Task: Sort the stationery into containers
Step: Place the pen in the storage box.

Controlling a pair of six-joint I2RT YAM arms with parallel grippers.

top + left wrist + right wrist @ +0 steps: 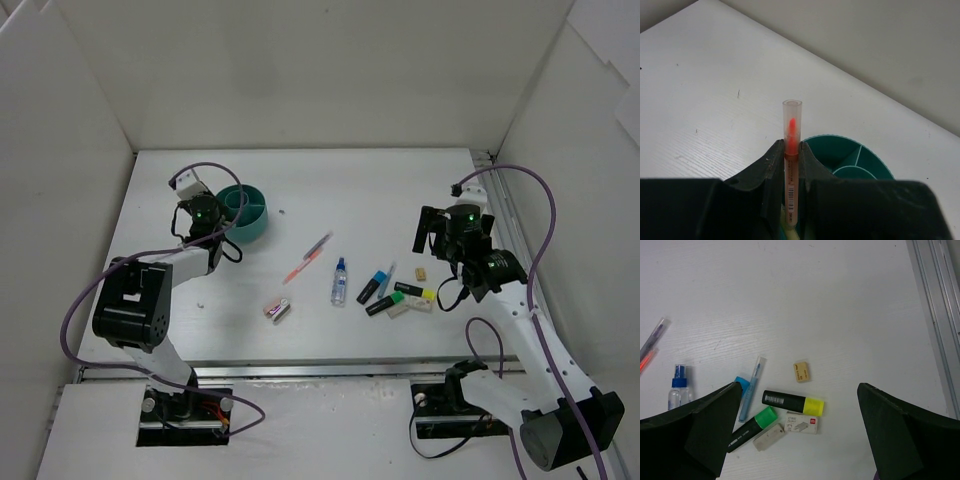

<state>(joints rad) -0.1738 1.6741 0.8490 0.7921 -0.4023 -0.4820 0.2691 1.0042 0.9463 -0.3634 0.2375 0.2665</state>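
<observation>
My left gripper (220, 222) is shut on a thin orange pen (791, 167) with a clear cap, which stands up between the jaws. It hangs at the near left rim of the round teal tub (250, 215), whose dividers (852, 159) show just beyond the fingers. My right gripper (797, 387) stands wide open above a cluster: a yellow highlighter (792, 402), a green highlighter (751, 427), a tan eraser (801, 371), a white boxed eraser (802, 424) and a blue pen (751, 388). Nothing sits between its fingers.
Two thin pens (308, 257) lie mid-table beside a small blue-capped bottle (340, 281). A pink eraser (278, 309) rests nearer the front. White walls enclose the table, and a metal rail (935, 300) runs along the right edge.
</observation>
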